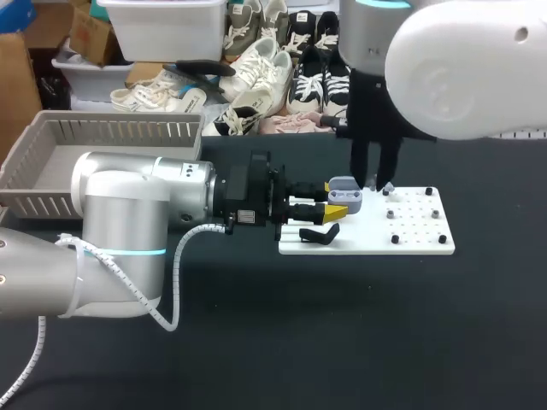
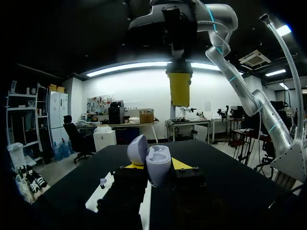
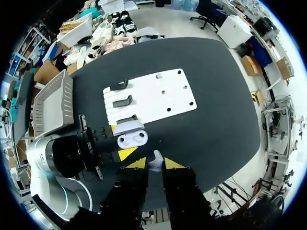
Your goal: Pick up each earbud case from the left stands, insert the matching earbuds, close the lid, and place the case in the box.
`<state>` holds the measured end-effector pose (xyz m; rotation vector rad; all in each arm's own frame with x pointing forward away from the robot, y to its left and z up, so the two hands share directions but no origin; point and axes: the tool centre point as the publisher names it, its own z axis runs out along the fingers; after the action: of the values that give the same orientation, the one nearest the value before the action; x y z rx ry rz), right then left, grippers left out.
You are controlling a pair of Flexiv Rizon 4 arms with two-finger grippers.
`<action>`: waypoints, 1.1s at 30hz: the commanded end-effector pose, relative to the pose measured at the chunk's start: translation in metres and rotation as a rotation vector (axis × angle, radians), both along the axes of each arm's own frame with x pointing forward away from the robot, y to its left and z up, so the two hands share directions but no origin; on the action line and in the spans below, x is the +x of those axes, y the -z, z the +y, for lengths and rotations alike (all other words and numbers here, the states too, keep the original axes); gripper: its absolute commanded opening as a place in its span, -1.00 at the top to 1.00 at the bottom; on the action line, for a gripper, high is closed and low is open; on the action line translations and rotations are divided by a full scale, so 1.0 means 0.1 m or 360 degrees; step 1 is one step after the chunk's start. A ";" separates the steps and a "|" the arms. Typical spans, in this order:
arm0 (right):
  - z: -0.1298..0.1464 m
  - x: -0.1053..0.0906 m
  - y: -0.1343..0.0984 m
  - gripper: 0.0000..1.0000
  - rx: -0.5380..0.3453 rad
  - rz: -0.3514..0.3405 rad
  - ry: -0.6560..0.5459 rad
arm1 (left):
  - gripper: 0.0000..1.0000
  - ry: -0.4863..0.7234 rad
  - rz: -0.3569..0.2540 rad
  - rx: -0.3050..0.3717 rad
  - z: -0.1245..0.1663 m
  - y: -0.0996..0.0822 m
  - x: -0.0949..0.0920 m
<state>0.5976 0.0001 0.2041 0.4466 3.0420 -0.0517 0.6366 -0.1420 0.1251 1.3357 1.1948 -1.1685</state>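
Left gripper (image 2: 157, 168): fingers closed to a narrow gap and clamped on the case (image 2: 158, 165), one per side. The lid (image 2: 136, 149) is hinged open and stands beside the body.

Right gripper (image 3: 156, 166): nearly closed, with a white earbud (image 3: 156, 160) pinched between the tips.

Key relation, from the right wrist view:
- The case sits just ahead of the right fingers with its sockets facing them.
- It is offset slightly toward the left-arm side, so not yet lined up.
- Both sockets look empty.
- Its long axis runs roughly parallel to the line across the right fingertips.

Head view: the case is held over the stand end of the board (image 1: 419, 231). The right fingers are near it but apart.

The right arm is the one to insert and the left only holds. My guess at the next move is a small sideways shift over a socket, then straight along the fingers. I can't tell the earbud's orientation in the pinch, and that's the risk.
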 end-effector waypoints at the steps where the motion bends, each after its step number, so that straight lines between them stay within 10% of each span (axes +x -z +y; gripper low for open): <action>1: 0.09 0.05 0.03 1.00 -0.0026 0.0022 -0.0009 | 1.00 -0.0009 -0.0003 -0.0002 0.00 0.00 -0.02; 33: 0.17 0.26 0.21 1.00 -0.0049 0.0061 0.0159 | 1.00 -0.0009 -0.0003 -0.0002 0.00 0.00 -0.02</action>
<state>0.6235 0.0163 0.1831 0.5989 3.0479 -0.1079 0.6366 -0.1420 0.1251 1.3357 1.1948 -1.1685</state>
